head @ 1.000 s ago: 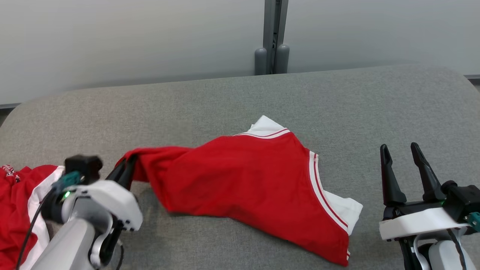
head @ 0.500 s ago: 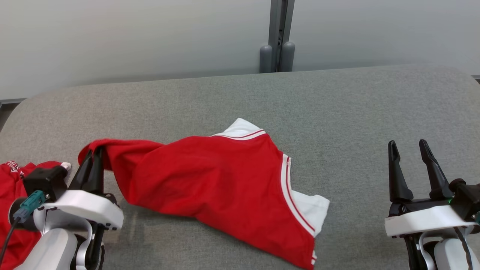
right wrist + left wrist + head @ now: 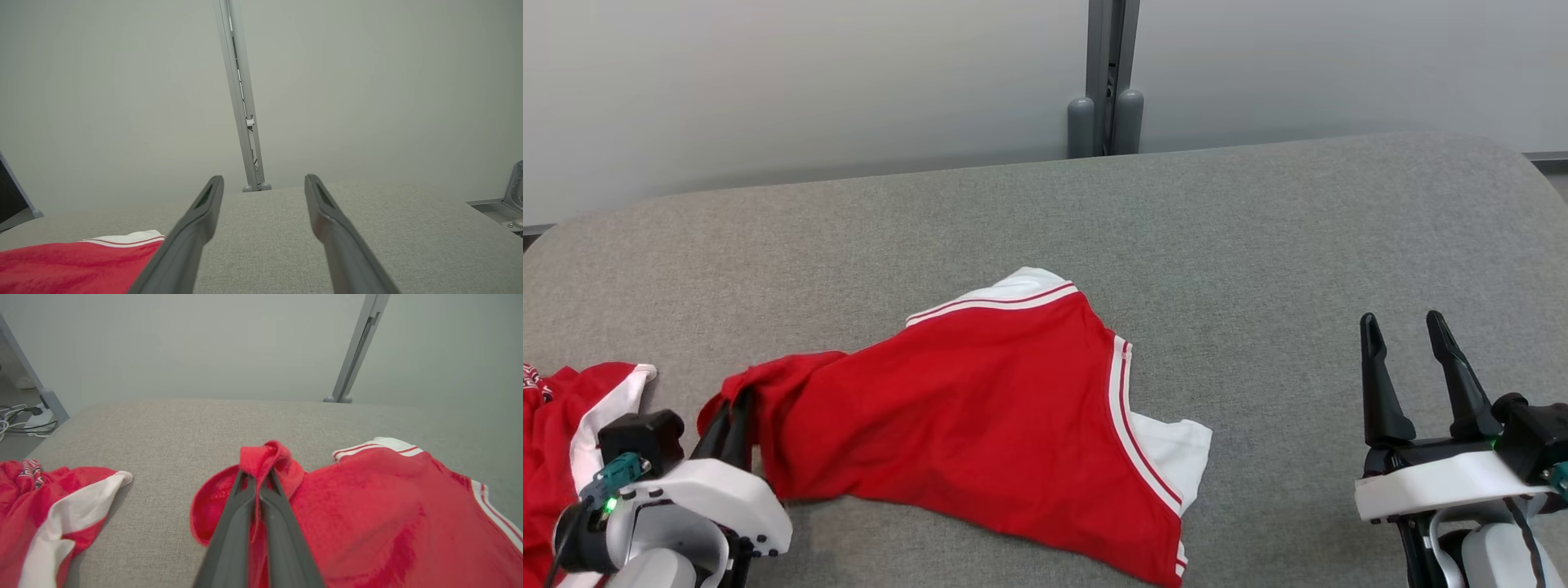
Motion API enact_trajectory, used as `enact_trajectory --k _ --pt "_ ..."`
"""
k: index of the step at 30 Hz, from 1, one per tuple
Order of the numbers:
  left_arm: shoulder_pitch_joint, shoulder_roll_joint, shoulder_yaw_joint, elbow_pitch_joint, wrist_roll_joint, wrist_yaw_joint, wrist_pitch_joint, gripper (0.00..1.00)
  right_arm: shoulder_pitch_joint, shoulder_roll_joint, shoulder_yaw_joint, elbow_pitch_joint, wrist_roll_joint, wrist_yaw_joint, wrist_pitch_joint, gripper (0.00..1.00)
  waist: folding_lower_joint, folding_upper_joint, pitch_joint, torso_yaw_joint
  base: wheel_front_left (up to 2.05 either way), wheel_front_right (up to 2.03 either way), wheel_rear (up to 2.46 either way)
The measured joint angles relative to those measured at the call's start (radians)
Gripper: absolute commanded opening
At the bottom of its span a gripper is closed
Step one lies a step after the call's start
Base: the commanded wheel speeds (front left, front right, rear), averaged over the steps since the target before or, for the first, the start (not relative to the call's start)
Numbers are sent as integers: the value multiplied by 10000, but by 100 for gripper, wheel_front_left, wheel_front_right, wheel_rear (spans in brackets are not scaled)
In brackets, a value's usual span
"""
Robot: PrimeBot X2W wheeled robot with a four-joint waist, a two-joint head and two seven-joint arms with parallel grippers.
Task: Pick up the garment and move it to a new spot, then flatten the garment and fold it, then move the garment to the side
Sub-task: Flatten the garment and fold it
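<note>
While the red garment [image 3: 980, 408] is lying crumpled near the front edge of the table [image 3: 1258, 229], left of its middle, the left claw [image 3: 257, 479] is pinching one bunched end of it, with both fingers pressing tight on a fold of red cloth (the white-striped trim is trailing off toward the table's middle). Most of the fabric is resting on the grey surface, and only the gripped end is lifting slightly. The right claw [image 3: 1401, 322] is hovering near the front right corner, gaping wide and holding nothing, well apart from the garment. Another red and white garment [image 3: 556, 425] is sitting at the table's left edge. Judging from this, the robot is working on the first step: the garment is gripped for relocating but not yet laid out, so the flattening, the folding and the setting aside are all waiting to be done.
</note>
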Motion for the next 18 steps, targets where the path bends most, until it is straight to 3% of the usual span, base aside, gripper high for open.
enact_trajectory --k 3,7,8,13,18 --pt "59 -67 36 886 -127 -48 -75 0 -20 0 -10 40 0 0 0 100 0 0 21 -35 0 0 0" --pt "60 -107 401 1992 -209 234 -535 0 -44 -2 -42 115 -6 0 0 100 0 0 -25 -40 0 0 0" --pt "59 -123 437 2148 -209 293 -654 100 -42 -2 -52 151 -8 0 0 100 0 0 -48 -32 0 0 0" --pt "19 -314 314 2349 -182 109 -1072 100 7 -2 -36 270 -25 0 0 100 0 0 -183 72 0 0 0" --pt "40 -309 334 1530 217 180 -1603 100 88 0 21 320 -29 0 0 100 0 0 -412 160 0 0 0"
